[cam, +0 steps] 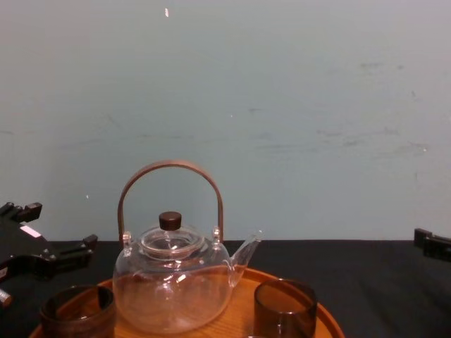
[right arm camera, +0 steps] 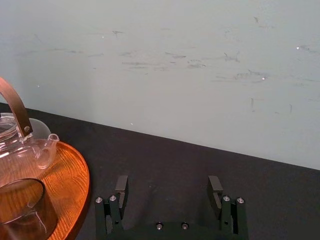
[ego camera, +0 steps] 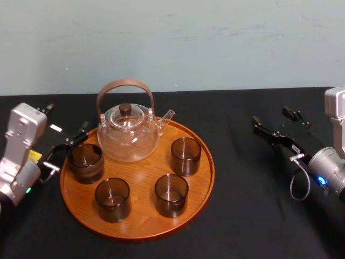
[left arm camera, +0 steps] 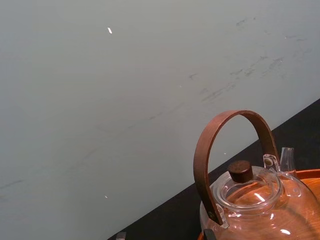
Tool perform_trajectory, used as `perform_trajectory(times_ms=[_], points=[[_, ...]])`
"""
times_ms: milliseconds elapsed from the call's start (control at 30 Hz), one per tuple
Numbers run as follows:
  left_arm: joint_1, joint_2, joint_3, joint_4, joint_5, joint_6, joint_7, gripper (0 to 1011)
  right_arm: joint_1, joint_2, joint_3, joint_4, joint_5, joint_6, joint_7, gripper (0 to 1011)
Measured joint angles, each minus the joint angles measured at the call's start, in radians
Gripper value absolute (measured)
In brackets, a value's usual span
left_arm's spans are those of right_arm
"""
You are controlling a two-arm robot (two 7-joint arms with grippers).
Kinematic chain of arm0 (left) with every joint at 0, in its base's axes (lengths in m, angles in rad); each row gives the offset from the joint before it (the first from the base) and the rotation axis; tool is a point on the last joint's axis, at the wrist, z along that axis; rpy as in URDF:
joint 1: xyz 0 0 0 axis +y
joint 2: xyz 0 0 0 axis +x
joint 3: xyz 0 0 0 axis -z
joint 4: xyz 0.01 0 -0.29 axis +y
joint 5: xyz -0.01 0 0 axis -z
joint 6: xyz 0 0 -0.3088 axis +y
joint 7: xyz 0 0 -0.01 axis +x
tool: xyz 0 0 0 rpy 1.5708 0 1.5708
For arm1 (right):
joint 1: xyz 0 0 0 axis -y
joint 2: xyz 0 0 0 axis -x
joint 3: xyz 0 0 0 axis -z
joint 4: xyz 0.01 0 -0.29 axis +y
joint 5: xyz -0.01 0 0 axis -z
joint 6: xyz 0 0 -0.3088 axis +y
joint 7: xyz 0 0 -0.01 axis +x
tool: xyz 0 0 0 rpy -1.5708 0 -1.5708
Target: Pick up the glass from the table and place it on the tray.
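The glass (ego camera: 85, 162) stands upright on the tray (ego camera: 141, 215) at its left rim, just beside the teapot (ego camera: 128, 135), already let go. The left gripper (ego camera: 66, 145) sits at the glass's outer side with jaws spread, clear of it. It is already withdrawn and still, and need not back out. The right gripper (right arm camera: 168, 189) waits over the bench on the right, jaws wide open.
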State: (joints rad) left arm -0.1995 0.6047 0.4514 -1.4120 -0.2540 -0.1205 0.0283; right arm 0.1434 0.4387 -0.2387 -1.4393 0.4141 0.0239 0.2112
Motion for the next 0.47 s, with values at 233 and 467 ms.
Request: perform_trajectory(times_ms=[233, 467], points=[[0.000, 0.000, 0.000, 0.000, 0.000, 0.000, 0.000, 1001, 0.000, 0.002, -0.001, -0.002, 0.003, 0.002, 0.002, 1002], [0.000, 0.000, 0.000, 0.000, 0.000, 0.000, 0.000, 1001, -0.001, 0.002, -0.001, -0.002, 0.004, 0.003, 0.002, 1002]])
